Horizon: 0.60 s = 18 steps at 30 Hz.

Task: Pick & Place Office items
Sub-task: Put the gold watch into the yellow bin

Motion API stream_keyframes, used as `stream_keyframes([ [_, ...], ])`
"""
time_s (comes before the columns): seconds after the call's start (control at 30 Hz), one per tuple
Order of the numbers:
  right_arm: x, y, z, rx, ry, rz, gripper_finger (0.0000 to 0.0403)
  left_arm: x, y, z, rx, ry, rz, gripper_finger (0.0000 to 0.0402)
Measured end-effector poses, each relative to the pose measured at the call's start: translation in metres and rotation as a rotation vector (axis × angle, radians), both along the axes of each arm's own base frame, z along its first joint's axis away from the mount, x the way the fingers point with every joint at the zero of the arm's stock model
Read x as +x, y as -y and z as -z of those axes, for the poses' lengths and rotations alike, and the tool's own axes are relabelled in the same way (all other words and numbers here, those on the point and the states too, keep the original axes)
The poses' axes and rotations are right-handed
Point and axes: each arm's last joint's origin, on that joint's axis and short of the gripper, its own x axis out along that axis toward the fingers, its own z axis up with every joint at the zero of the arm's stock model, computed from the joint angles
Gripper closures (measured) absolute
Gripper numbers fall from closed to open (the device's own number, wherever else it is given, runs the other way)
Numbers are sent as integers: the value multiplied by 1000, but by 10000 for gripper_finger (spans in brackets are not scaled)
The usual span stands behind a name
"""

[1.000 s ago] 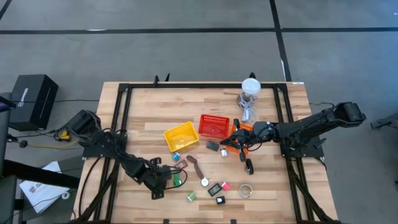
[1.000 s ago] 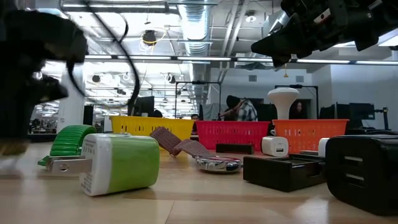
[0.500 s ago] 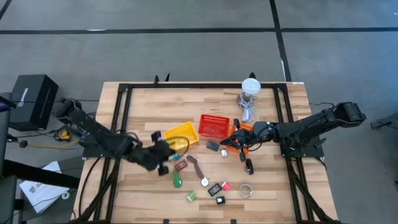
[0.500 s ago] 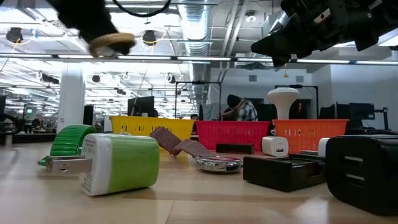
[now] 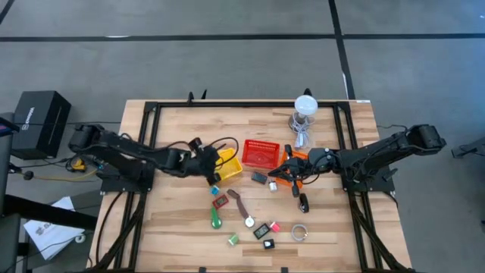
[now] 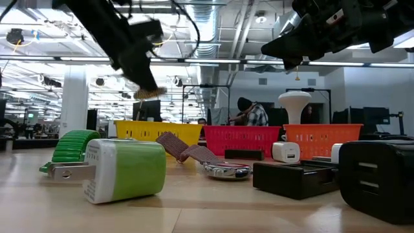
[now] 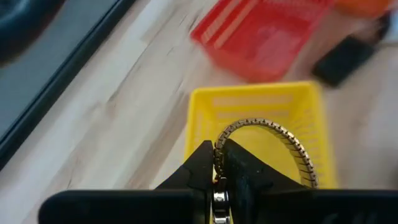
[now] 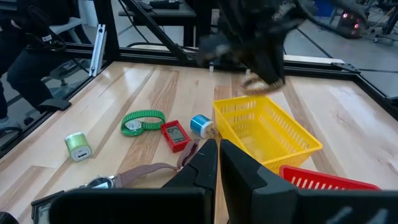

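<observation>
wooden table (image 5: 174,129), yellow basket (image 5: 229,162), red basket (image 5: 261,154), scattered office items (image 5: 250,222)

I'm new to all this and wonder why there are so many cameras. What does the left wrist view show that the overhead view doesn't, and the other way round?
Only the left wrist view shows the gold stretch band pinched in the left gripper. Only the overhead view shows the right gripper near the orange basket, and the small items lower down, such as the green watch. Both show the yellow basket and red basket.

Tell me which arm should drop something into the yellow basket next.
Left. The left gripper is shut on a gold watch band right above the yellow basket; the right gripper waits near the red basket.
</observation>
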Motion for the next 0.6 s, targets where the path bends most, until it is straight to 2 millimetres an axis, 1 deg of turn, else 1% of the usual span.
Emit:
stream_keyframes([
  [0.17, 0, 0, 0, 0, 0, 0, 392, 8, -10, 23, 8, -93, -38, 379],
  [0.23, 0, 0, 0, 0, 0, 0, 392, 10, -12, 27, 10, -112, -43, 372],
  [0.37, 0, 0, 0, -2, 0, 0, 392, 11, -11, 33, -40, -135, -16, 361],
  [0.6, 0, 0, 0, -2, 0, 0, 392, 12, -9, 35, -103, -144, 20, 358],
])
